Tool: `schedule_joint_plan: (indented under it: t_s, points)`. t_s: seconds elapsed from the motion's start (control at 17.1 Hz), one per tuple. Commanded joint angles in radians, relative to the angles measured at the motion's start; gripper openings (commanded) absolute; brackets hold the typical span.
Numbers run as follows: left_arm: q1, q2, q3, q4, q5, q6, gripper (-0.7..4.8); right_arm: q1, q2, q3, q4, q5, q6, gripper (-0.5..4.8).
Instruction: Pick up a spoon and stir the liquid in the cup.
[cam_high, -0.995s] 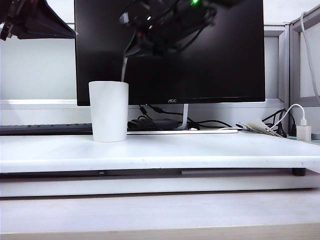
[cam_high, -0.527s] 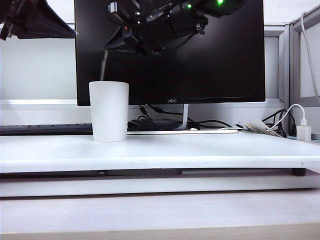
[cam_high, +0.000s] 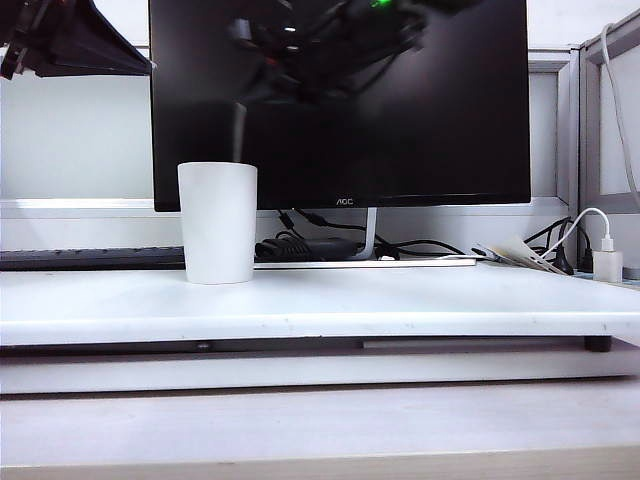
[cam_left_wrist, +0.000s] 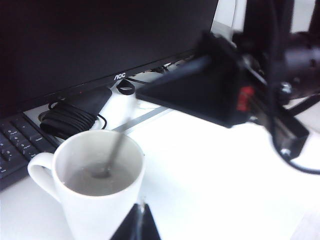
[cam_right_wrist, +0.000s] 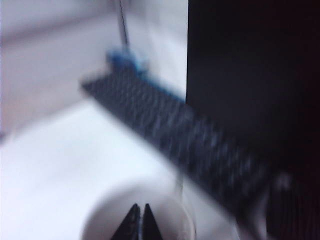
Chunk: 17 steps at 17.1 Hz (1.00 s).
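Right now the cup (cam_high: 217, 222) stands on the left part of the white table (cam_high: 400, 300), in front of the black monitor (cam_high: 430, 120), and the spoon (cam_high: 238, 135) rises nearly upright from its rim. Up above, blurred against the screen, the right gripper (cam_high: 262, 88) has its jaws pinched tight on the spoon's handle, bowl down in the greyish liquid (cam_left_wrist: 100, 177). Off at the upper left corner hangs the left gripper (cam_left_wrist: 137, 225), fingertips drawn together on nothing, looking down over the cup.
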Motion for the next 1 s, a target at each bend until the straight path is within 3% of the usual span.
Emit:
schedule_joint_plan:
  t_s: [0.06, 0.23, 0.35, 0.41, 0.53, 0.59, 0.76, 1.0]
  points:
    - [0.000, -0.002, 0.008, -0.001, 0.005, 0.000, -0.05, 0.024, 0.031, 0.006, 0.138, -0.058, 0.133, -0.02]
    - [0.000, -0.002, 0.008, -0.001, 0.005, 0.000, -0.05, 0.010, 0.027, 0.027, 0.010, -0.178, 0.129, -0.02]
    - [0.000, -0.002, 0.008, 0.000, 0.005, 0.000, -0.05, -0.020, 0.027, 0.084, -0.149, -0.178, 0.082, -0.02]
    - [0.000, -0.002, 0.008, 0.000, 0.005, 0.000, -0.05, -0.028, 0.026, 0.099, -0.171, -0.123, 0.058, -0.02]
    - [0.000, -0.002, 0.008, 0.000, 0.005, 0.000, -0.05, -0.027, 0.029, 0.100, -0.089, 0.027, 0.037, -0.02]
    - [0.000, -0.002, 0.008, 0.000, 0.005, 0.000, -0.05, -0.019, 0.037, 0.100, -0.045, 0.027, 0.037, -0.02]
    - [0.000, -0.002, 0.008, 0.000, 0.004, 0.000, -0.05, 0.031, 0.075, 0.103, 0.116, -0.006, 0.106, -0.01]
    - [0.000, -0.002, 0.008, 0.000, 0.004, 0.000, -0.05, 0.034, 0.063, 0.113, -0.027, -0.158, 0.105, -0.02]
